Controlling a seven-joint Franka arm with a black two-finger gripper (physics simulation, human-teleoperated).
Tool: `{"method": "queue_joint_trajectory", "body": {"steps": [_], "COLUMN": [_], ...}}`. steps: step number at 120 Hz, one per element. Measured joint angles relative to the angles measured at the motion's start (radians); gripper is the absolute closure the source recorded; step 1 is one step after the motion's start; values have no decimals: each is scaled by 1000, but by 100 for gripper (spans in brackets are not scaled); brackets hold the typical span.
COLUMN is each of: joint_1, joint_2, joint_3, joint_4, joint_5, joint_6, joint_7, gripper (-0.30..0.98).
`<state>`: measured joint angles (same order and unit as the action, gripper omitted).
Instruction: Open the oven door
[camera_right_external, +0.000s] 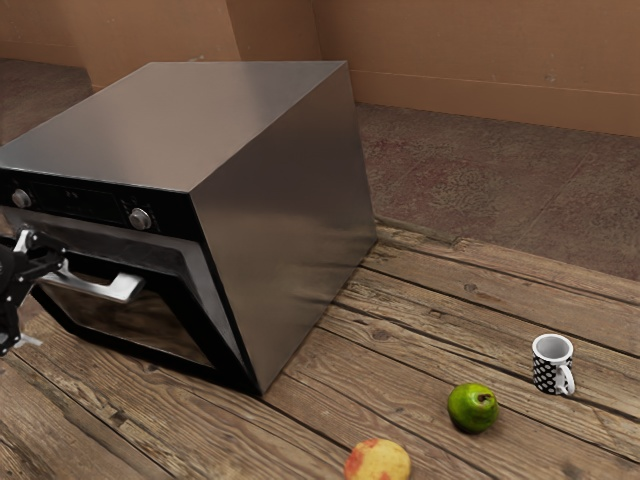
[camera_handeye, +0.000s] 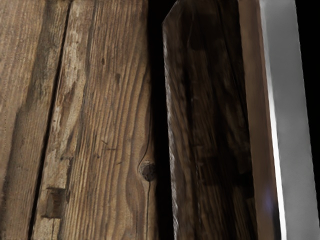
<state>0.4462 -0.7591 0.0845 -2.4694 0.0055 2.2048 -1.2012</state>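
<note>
The gripper (camera_right_external: 48, 306) has its fingers spread, one tip right up at the door handle (camera_right_external: 118, 288)! Beside the gripper, the oven door (camera_right_external: 140, 325) leans slightly ajar; well beyond, past the oven (camera_right_external: 285, 205), a patterned mug (camera_right_external: 545, 373) stands on the worktop (camera_right_external: 420, 345).

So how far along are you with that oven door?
Partly there. The oven door is already ajar: its top edge leans out from below the control panel, leaving a gap. In hand now: my open gripper is at the handle, not closed around it. What's left looks like most of the swing, since the door is still much nearer upright than flat.
</note>
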Motion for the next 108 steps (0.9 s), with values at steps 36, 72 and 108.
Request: {"method": "queue_joint_trajectory", "body": {"steps": [36,72,108], "joint_1": [77,-382,-524], "joint_2": [-287,444,539], "joint_3": [-28,-232,-143], "joint_4": [-103,762,765], "joint_5": [9,-99,-110], "joint_6": [-48,-471,-605], "joint_7": [-14,-390,-702], "gripper": [0,0,0]}}
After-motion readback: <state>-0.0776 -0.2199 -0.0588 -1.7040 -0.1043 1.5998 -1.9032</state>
